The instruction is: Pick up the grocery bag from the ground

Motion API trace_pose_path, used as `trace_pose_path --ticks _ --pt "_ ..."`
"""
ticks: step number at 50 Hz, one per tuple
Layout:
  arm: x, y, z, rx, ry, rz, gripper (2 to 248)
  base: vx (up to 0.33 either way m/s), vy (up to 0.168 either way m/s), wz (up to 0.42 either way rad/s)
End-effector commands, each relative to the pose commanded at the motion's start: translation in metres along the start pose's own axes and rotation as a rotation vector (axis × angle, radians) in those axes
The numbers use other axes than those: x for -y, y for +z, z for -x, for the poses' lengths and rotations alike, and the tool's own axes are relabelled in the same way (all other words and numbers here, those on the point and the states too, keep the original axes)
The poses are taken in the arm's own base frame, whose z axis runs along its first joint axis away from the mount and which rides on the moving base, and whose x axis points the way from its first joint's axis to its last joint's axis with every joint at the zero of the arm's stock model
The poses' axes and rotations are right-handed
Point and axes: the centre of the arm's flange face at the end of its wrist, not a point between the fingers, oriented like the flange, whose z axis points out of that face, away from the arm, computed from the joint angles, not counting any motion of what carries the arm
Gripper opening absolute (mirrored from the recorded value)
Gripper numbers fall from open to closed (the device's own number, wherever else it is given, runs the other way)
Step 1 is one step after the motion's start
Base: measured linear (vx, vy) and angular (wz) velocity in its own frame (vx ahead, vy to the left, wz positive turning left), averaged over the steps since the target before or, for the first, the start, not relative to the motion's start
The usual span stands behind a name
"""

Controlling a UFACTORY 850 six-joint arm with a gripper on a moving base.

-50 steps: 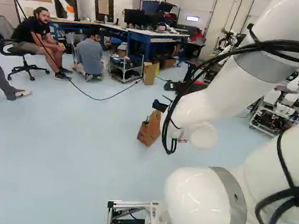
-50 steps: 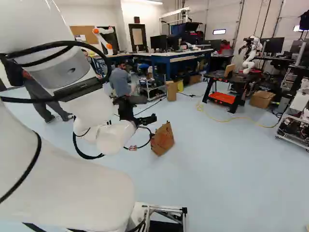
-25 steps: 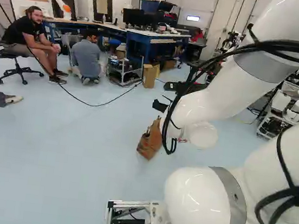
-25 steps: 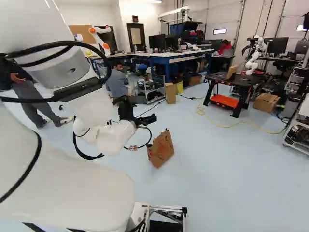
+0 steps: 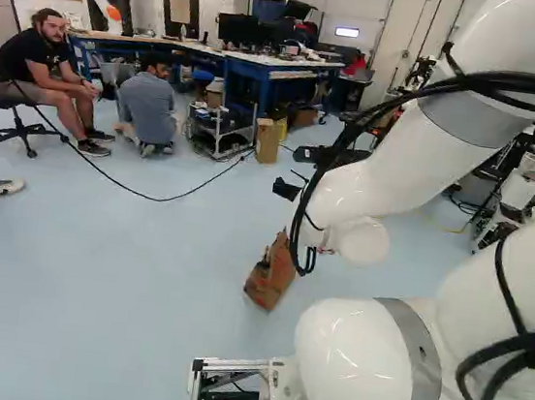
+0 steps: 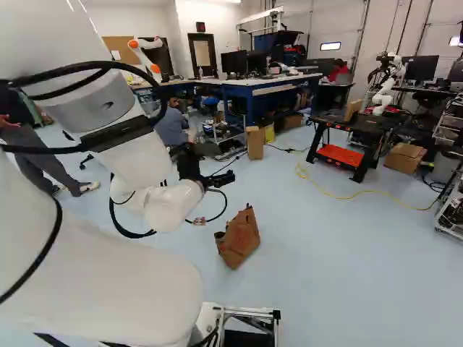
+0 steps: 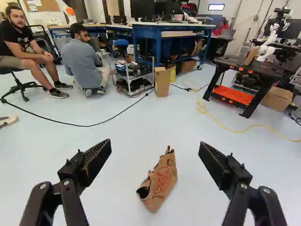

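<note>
Pale floor [image 6: 333,267]: one brown grocery bag [image 6: 240,242], one black table [image 6: 365,126] with orange shelf [image 6: 340,155] beyond it. One gripper [image 6: 229,177] aimed toward the bag, two fingers [image 7: 97,159] spread wide.

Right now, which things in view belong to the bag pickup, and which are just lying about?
For the job:
brown paper grocery bag with red print, on the floor
black two-fingered pincer, open

Just lying about:
thin black cable
yellow cable
upright tan cardboard box
black workbench with orange shelf
</note>
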Motion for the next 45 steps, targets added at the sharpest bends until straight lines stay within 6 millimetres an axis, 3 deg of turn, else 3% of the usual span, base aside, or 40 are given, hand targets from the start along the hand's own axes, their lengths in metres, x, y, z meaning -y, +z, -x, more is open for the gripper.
trace_pose_path --ticks 22,45 --pt "0.000 0.029 -0.007 0.033 0.000 0.000 247 0.017 0.001 -0.001" --pt "0.000 0.086 0.023 0.261 0.001 0.000 247 0.000 0.000 0.000"
